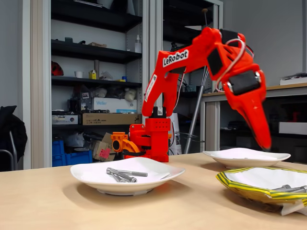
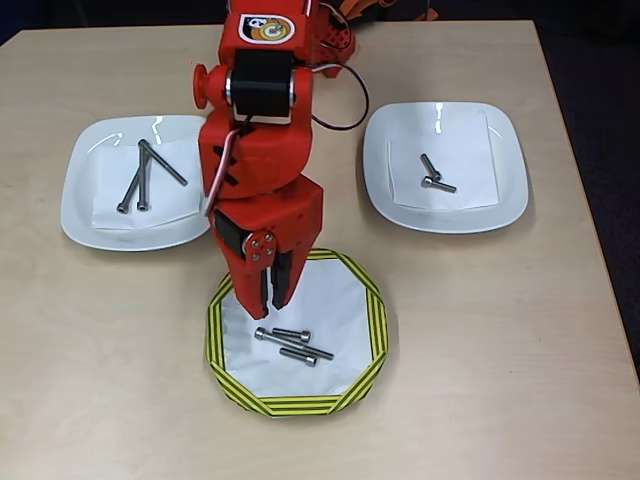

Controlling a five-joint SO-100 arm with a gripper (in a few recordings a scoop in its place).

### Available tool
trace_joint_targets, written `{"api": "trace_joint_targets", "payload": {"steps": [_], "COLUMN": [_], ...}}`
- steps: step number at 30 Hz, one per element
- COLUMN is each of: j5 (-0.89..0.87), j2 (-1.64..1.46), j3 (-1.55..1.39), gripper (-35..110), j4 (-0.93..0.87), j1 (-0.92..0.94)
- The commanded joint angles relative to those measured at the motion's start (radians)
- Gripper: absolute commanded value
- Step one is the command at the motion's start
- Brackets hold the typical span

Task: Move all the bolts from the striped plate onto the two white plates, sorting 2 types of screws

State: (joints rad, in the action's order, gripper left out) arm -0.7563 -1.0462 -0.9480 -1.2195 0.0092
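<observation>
Bolts [image 2: 293, 344] left on striped plate [image 2: 372, 330]: three, two short and one long, lying close together mid-plate. Gripper [image 2: 272, 292] poised just above, fingers nearly together and holding nothing, likely lining up a pick. Long ones [image 2: 142, 175] on left plate [image 2: 80, 200], short ones [image 2: 433, 176] on right plate [image 2: 505, 170]: sorting partly done

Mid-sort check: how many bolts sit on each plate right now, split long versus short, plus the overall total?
Left white plate: 3 long bolts.
Right white plate: 2 short bolts.
Striped plate: 1 long bolt, 2 short bolts.
Total: 8 bolts, 4 long and 4 short.
The gripper hovers over the striped plate holding none.
</observation>
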Motion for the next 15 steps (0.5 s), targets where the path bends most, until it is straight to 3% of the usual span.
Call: {"api": "trace_joint_targets", "payload": {"steps": [1,7,12,15], "j5": [-0.023,-0.009,0.017,-0.032], "j2": [0.041,0.129,0.256,0.198], "j3": [0.1,0.175,0.354,0.256], "gripper": [3,4,3,3], "j4": [-0.012,0.002,-0.095,-0.054], "j1": [-0.021,-0.066,-0.087,-0.115]}}
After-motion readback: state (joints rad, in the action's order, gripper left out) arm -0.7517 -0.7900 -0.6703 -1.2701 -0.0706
